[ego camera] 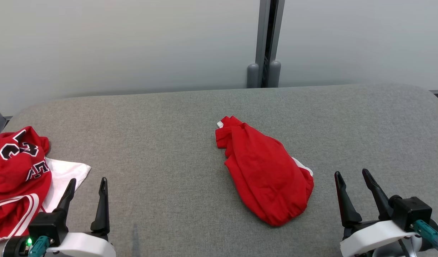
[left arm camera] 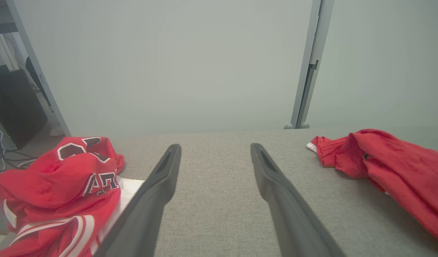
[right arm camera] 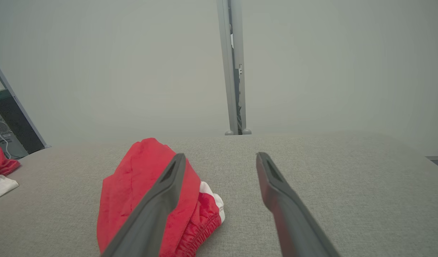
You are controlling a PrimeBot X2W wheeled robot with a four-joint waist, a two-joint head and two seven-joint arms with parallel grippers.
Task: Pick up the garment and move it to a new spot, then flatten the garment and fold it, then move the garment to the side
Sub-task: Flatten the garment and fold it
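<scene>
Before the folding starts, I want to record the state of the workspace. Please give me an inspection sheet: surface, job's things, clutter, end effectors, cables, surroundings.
Surface: grey fabric table top, no stains seen.
Job's things: red garment, crumpled, white trim showing, near the middle, not held.
Clutter: red jersey with black-and-white lettering, bunched on a white cloth at the robot's left edge.
End effectors: left end effector and right end effector both open, near edge, holding nothing.
Cables: teal plug at the left wrist, teal plug at the right wrist; loose cables on the floor beside a dark cabinet.
Surroundings: pale wall panels, grey post behind the table.
</scene>
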